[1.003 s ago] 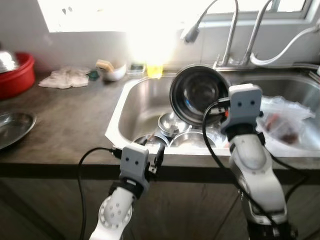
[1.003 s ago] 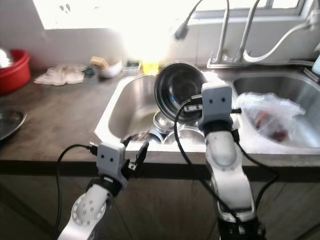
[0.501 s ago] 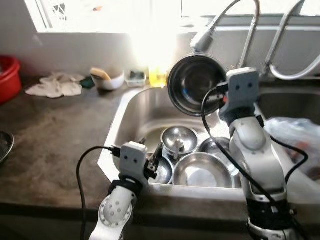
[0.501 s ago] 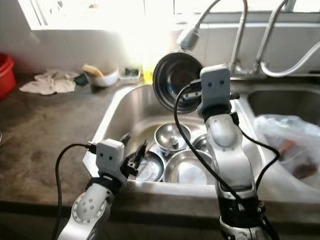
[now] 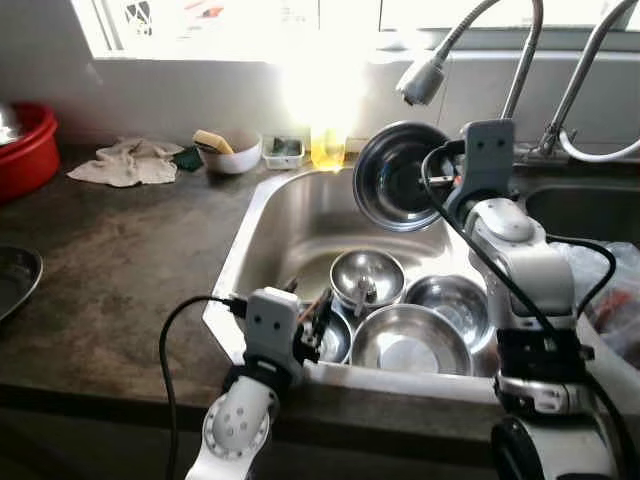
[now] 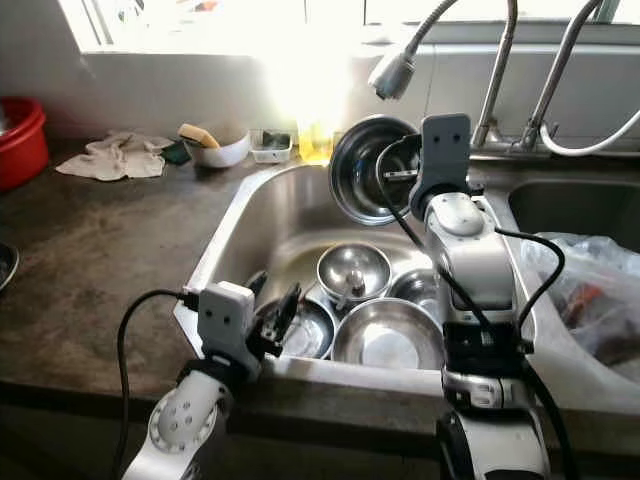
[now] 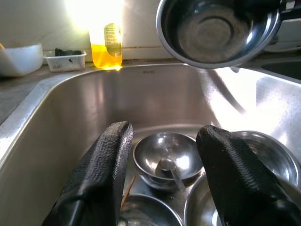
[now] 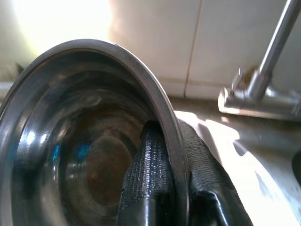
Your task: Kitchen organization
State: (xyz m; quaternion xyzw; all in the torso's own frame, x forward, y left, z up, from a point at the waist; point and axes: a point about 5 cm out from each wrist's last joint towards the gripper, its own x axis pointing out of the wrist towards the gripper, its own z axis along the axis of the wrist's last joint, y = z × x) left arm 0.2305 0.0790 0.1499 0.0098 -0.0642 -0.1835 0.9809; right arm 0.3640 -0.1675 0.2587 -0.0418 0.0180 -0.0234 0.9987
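Observation:
My right gripper (image 8: 167,136) is shut on the rim of a steel bowl (image 5: 398,176), one finger inside and one outside. It holds the bowl tilted on edge above the back of the left sink basin (image 5: 285,220), under the spray head. On the sink floor lie several steel bowls: a small one with a spoon (image 5: 366,278), a wide one (image 5: 410,345) and another (image 5: 456,298) to its right. My left gripper (image 5: 318,318) hovers open at the sink's front rim, over a bowl (image 6: 305,330). In the left wrist view the small bowl (image 7: 167,160) shows between the fingers (image 7: 106,169).
A pull-out spray head (image 5: 420,80) hangs over the sink. Behind the sink stand a yellow soap bottle (image 5: 328,145), a small tray (image 5: 286,152) and a white bowl with a sponge (image 5: 230,152). The counter holds a cloth (image 5: 125,160), a red basin (image 5: 25,145) and a steel plate (image 5: 12,280). A plastic bag (image 5: 615,300) lies in the right basin.
The camera has come closer and now looks down into the sink. My right gripper still holds the steel bowl, raised above the other bowls. The left gripper stays open at the front rim.

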